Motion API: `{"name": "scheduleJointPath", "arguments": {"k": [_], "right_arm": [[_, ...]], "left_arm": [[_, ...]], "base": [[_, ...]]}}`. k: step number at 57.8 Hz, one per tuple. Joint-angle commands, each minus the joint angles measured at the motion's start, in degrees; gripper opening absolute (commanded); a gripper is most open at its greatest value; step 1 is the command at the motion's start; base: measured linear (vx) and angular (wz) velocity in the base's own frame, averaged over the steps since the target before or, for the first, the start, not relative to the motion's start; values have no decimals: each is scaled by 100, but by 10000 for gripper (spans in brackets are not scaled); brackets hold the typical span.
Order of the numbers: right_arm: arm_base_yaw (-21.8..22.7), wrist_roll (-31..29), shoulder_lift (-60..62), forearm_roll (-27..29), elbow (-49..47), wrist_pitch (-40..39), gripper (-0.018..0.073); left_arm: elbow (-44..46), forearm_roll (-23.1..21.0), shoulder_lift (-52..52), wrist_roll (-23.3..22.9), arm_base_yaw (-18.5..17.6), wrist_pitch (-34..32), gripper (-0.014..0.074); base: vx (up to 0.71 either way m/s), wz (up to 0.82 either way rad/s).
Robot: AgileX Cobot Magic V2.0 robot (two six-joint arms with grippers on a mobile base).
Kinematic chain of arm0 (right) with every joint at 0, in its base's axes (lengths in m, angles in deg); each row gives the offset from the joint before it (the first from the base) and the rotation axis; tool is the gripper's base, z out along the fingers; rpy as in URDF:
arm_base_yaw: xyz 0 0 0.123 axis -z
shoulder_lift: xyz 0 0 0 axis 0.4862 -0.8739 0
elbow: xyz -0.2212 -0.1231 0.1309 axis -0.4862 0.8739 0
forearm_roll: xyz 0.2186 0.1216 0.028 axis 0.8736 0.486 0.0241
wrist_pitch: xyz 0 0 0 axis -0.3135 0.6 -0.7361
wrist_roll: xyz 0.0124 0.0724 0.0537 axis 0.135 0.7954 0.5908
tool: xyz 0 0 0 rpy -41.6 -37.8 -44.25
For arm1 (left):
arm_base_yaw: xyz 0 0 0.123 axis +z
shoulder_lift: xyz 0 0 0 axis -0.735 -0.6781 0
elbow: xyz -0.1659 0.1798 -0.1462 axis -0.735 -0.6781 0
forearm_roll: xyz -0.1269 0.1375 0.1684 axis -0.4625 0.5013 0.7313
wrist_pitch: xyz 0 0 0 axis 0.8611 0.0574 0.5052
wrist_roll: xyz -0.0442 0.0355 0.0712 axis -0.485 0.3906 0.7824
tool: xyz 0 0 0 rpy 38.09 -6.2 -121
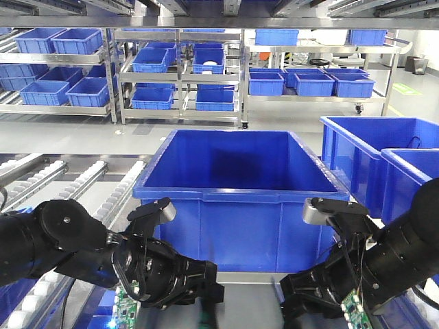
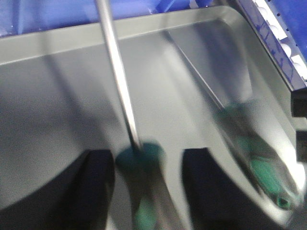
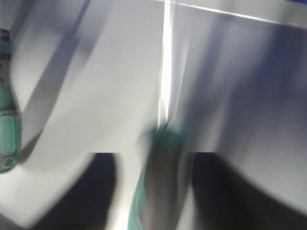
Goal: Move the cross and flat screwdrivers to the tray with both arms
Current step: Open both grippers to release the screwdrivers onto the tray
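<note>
L tool [image 2: 144,191] spread, fingers [image 2: 98,187] either side of a screwdriver [image 2: 139,167], gap visible both sides, not pinching. Its shaft runs away from the tool over the grey tray [image 2: 57,96]. Second screwdriver [image 2: 254,163] lies to the right of that tool, in the tray near the rim. R tool [image 3: 153,191] also looks spread w/ a blurred green handle [image 3: 160,158] between the fingers; can't tell if touching. Blue bin [image 1: 233,185] just beyond both arms.
</note>
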Motion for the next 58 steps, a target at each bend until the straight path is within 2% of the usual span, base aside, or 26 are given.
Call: {"name": "scheduleJointPath", "arguments": {"k": [1, 12, 28, 34, 44, 58], "right_arm": [[3, 18, 191, 129, -202, -199, 595], [3, 18, 191, 129, -202, -196, 603], [3, -27, 191, 98, -202, -147, 537], [3, -27, 191, 103, -202, -152, 511], [3, -27, 191, 103, -202, -152, 473], [3, -27, 191, 109, -202, -152, 426]], "left_arm": [[172, -296, 236, -44, -35, -138, 547], [177, -290, 255, -25, -35, -94, 543], [185, -168, 887, 459, -35, -139, 543], [185, 57, 1359, 454, -35, -352, 543], [185, 44, 2014, 454, -35, -325, 543], [185, 43, 2371, 454, -35, -280, 543]], "base": [[0, 0], [0, 0], [0, 0], [0, 0], [0, 0], [0, 0]]}}
